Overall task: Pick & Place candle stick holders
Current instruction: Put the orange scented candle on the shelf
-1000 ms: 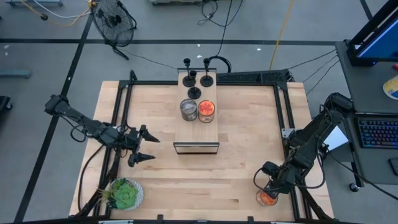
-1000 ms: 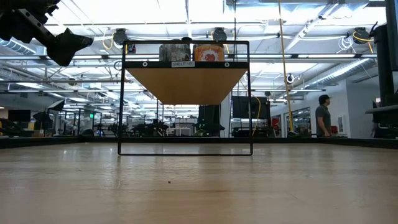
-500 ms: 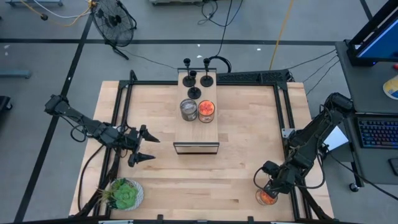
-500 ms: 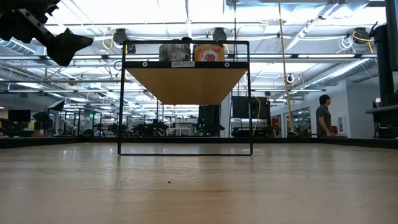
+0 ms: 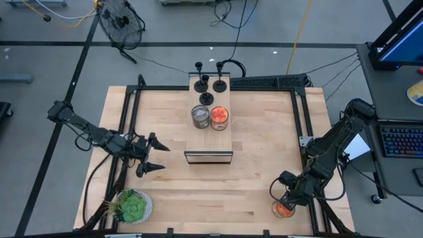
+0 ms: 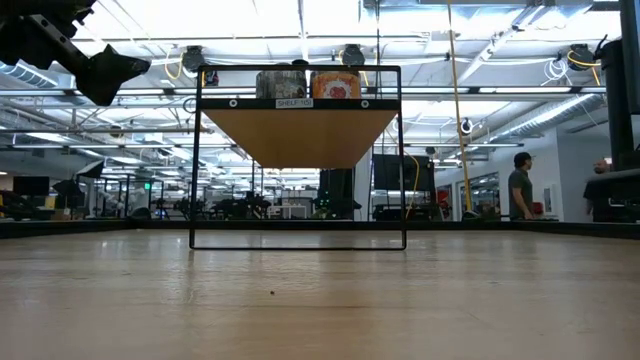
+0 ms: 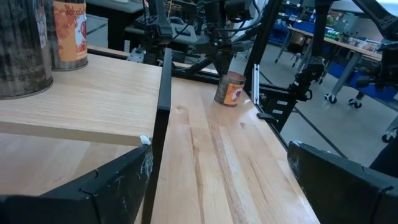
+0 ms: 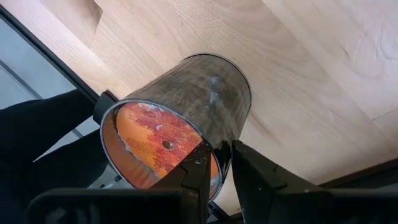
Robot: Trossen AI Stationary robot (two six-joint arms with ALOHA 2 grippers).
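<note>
My right gripper is slightly open at the rim of an orange jar at the counter's near right corner. My left gripper hangs wide open and empty, left of the shelf. The three candle stick holders stand on the shelf's far end, behind two jars.

Grey concrete floor surrounds the workstation, marked with dark lines. A black floor fan stands far left, cables trailing nearby. On the right, a desk carries a keyboard. Seen level, the room is an open industrial hall: white ceiling with bright strip lights, exposed ducting, dark workbenches in the distance. A person stands far right.
</note>
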